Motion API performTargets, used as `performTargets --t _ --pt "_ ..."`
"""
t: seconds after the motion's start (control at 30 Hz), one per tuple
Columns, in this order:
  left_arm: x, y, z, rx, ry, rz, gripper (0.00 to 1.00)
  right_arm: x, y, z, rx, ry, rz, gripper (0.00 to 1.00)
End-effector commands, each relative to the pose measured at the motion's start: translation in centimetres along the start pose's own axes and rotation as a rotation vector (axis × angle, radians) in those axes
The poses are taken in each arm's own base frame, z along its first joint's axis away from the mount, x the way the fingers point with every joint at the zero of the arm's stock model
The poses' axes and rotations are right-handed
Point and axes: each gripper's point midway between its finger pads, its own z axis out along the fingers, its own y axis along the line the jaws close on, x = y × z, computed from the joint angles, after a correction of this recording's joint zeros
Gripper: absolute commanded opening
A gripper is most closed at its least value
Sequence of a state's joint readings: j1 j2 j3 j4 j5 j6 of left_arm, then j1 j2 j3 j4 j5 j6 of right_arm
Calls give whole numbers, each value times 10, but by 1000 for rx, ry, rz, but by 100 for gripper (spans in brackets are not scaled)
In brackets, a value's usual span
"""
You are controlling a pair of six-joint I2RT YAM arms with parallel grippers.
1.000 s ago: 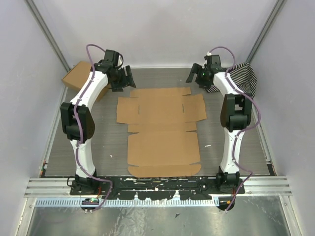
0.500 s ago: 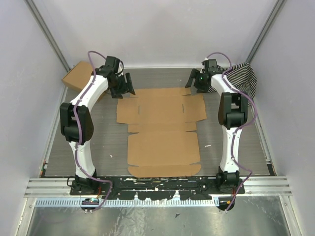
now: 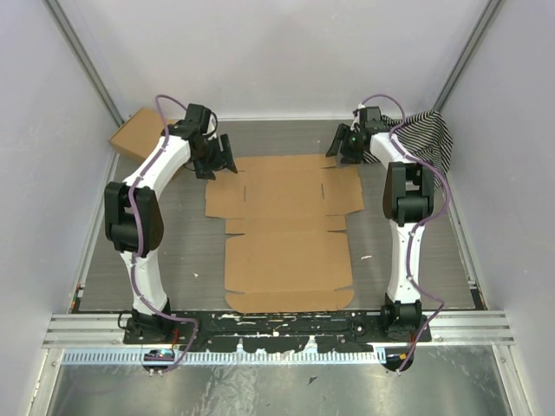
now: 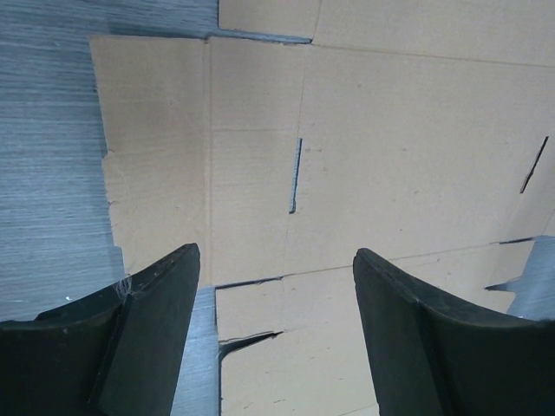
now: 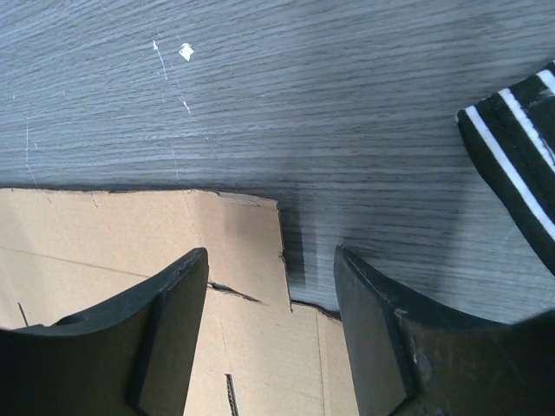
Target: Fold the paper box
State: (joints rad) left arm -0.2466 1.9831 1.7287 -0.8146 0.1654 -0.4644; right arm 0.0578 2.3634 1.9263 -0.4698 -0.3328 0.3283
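Observation:
The paper box (image 3: 286, 230) lies flat and unfolded on the grey table, a brown die-cut sheet with flaps and slits. My left gripper (image 3: 218, 159) is open and empty, well above the sheet's far left corner. The left wrist view shows the sheet (image 4: 373, 156) below the open gripper (image 4: 273, 260), with a slit and a side flap between the fingers. My right gripper (image 3: 340, 144) is open and empty over the far right corner. In the right wrist view the gripper (image 5: 270, 256) straddles the corner of the far flap (image 5: 130, 234).
A formed brown cardboard box (image 3: 139, 134) stands at the far left against the wall. A black-and-white striped cloth (image 3: 429, 134) lies at the far right, its edge showing in the right wrist view (image 5: 520, 156). White walls enclose the table.
Both grippers have moved inward and down towards the far corners of the sheet. The sheet has not moved.

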Motion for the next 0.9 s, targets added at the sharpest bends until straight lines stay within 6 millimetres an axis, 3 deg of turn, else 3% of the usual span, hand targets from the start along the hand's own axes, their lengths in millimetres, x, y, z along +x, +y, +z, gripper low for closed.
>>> performTargets --t 0.0,0.27,0.47,0.57,0.63,0.87 --pt "-4 -6 -19 31 -38 12 78 -12 19 2 -49 -33 -39 64" --pt "-2 -4 -15 29 -33 12 78 -10 29 4 -58 -31 -57 57" --pt "-1 -5 -13 33 -27 4 77 -9 40 -3 -66 -37 -83 43" --pt "-2 -4 -11 29 -27 1 77 -12 44 -9 -51 -49 -95 28" --pt "-3 -4 -10 25 -27 1 77 -13 46 -13 -41 -53 -99 4" --pt "-10 -3 -3 13 -40 1 77 -14 62 -41 -49 -86 -155 1"
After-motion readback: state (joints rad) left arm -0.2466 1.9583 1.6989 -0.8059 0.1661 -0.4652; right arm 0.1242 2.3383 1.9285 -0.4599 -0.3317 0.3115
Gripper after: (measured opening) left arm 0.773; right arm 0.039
